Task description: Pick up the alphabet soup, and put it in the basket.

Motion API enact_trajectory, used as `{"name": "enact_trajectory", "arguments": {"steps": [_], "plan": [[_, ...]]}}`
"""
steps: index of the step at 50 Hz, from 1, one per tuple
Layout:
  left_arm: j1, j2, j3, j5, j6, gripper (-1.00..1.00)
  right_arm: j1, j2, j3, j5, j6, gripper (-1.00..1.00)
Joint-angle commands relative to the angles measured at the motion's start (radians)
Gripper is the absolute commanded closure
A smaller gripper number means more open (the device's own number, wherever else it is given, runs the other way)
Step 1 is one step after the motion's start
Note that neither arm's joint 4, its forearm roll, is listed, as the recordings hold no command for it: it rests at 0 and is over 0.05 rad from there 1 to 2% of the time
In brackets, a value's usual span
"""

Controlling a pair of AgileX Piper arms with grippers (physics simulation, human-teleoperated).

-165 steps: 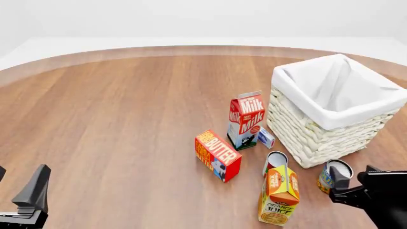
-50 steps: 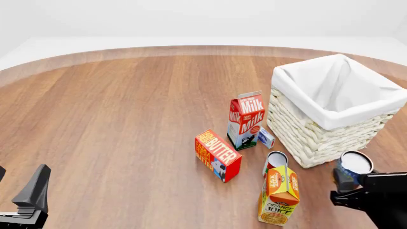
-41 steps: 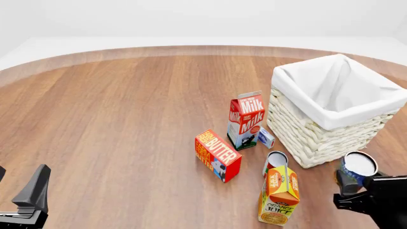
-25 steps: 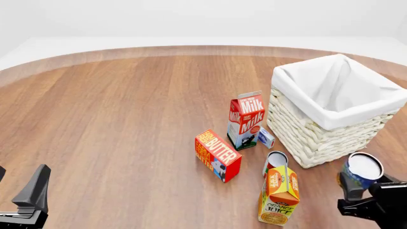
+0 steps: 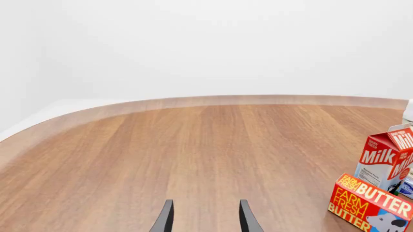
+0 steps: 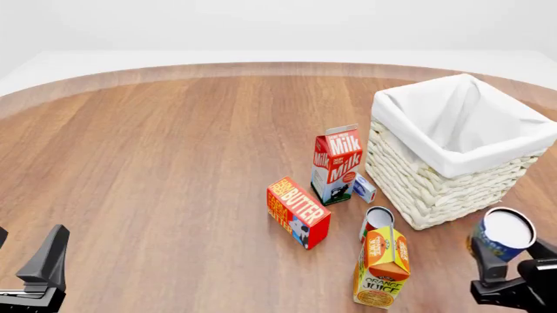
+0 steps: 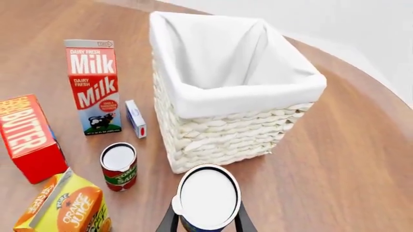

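Near the counter's front right corner, the right gripper [image 6: 509, 274] has its jaws clamped on the alphabet soup [image 6: 501, 233], held upright and clear of the wood, presumably to pass over the rim of the basket [image 6: 452, 160] just beyond. Left gripper [image 5: 202, 220] hangs with jaws apart and empty at the front left. Milk carton [image 6: 336, 163], butter box [image 6: 298, 212], juice carton [image 6: 383, 266] and red-labelled can [image 7: 119, 166] stand beside the basket. Counter [image 6: 156, 169]: round, wood-grained, against plain white surroundings.
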Motion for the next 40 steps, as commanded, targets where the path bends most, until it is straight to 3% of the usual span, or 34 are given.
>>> {"name": "enact_trajectory", "arguments": {"steps": [1,7,23,40], "plan": [[0.000,0.000,0.000,0.000,0.000,-1.00,0.016,-0.103,-0.057,0.119,0.003,1.00],[0.000,0.000,0.000,0.000,0.000,-1.00,0.022,-0.153,-0.101,0.193,-0.001,1.00],[0.000,0.000,0.000,0.000,0.000,-1.00,0.045,-0.174,-0.206,0.280,-0.004,1.00],[0.000,0.000,0.000,0.000,0.000,-1.00,0.066,-0.116,-0.330,0.303,0.027,1.00]]}}
